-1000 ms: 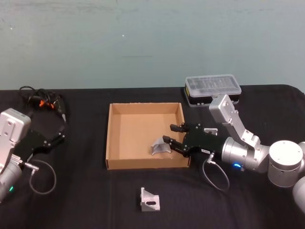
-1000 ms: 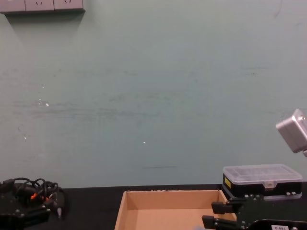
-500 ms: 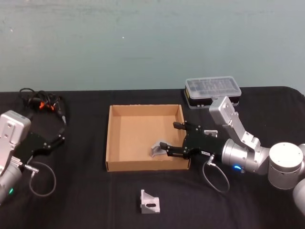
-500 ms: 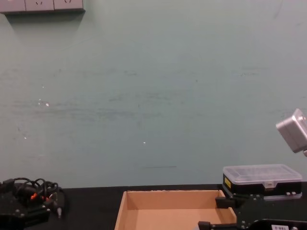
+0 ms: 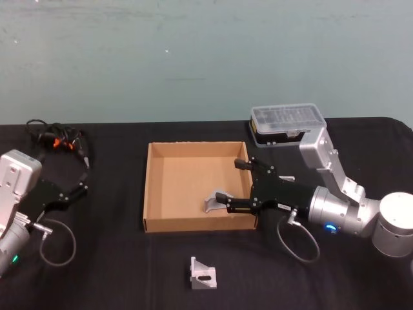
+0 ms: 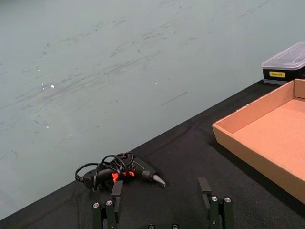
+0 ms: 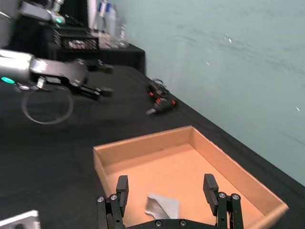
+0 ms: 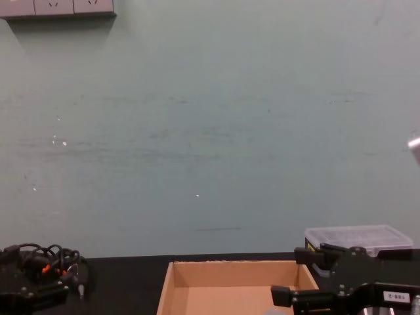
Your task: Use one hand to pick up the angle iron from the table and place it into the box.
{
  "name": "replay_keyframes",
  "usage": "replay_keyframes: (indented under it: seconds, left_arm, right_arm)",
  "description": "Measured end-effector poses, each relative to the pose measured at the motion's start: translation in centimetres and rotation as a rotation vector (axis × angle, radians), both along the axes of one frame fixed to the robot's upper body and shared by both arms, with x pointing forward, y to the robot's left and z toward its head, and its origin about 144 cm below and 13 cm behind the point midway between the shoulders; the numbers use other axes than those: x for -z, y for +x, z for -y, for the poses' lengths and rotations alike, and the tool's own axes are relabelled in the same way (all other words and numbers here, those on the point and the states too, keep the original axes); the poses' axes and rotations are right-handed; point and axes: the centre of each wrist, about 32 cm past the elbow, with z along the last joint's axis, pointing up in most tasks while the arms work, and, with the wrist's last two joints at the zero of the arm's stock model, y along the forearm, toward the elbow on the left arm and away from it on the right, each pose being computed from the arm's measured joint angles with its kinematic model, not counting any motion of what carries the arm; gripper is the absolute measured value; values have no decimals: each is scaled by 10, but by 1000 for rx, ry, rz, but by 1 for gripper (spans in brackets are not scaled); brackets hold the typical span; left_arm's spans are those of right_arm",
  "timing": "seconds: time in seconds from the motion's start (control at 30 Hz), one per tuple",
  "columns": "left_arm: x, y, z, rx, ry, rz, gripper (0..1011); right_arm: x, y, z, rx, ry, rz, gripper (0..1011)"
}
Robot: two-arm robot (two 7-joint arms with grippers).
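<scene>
The brown cardboard box (image 5: 155, 184) sits mid-table on the black table (image 5: 116, 271). One silver angle iron (image 5: 211, 202) lies inside the box near its front wall, also seen as angle iron (image 7: 162, 206) on the box (image 7: 228, 176) floor. A second angle iron (image 5: 203, 273) stands on the table in front of the box. My right gripper (image 5: 233, 184) reaches over the box's right wall, open, with nothing between its fingers; one fingertip is just beside the boxed iron. My left gripper (image 6: 160, 191) rests open at the table's left side.
A black organizer case with a clear lid (image 5: 286, 121) stands behind the box's right corner. A black tool with a tangled cable (image 5: 57, 137) lies at the back left. My left arm (image 5: 19, 187) sits by the left edge. Bare tabletop surrounds the second angle iron.
My right gripper has opened wider and risen a little. The angle iron it was holding now lies free on the box floor.
</scene>
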Motion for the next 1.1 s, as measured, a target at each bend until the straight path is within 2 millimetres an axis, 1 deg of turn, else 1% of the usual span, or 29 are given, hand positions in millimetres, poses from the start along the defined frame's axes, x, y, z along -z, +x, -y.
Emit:
replay_keyframes:
  seconds: [0.27,0.4,0.67,1.1]
  left_arm:
    - [0,0,0,0,0,0,1000]
    - [0,0,0,0,0,0,1000]
    - [0,0,0,0,0,0,1000]
    - [0,0,0,0,0,0,1000]
  right_arm:
    - [-9,-12,-1,-103,29,17,1003]
    - [-10,-18,-8,-181,30,8,1003]
    - [-4,-27,-18,-285,15,-34,1003]
    - [10,-37,-25,-352,-5,-112,1003]
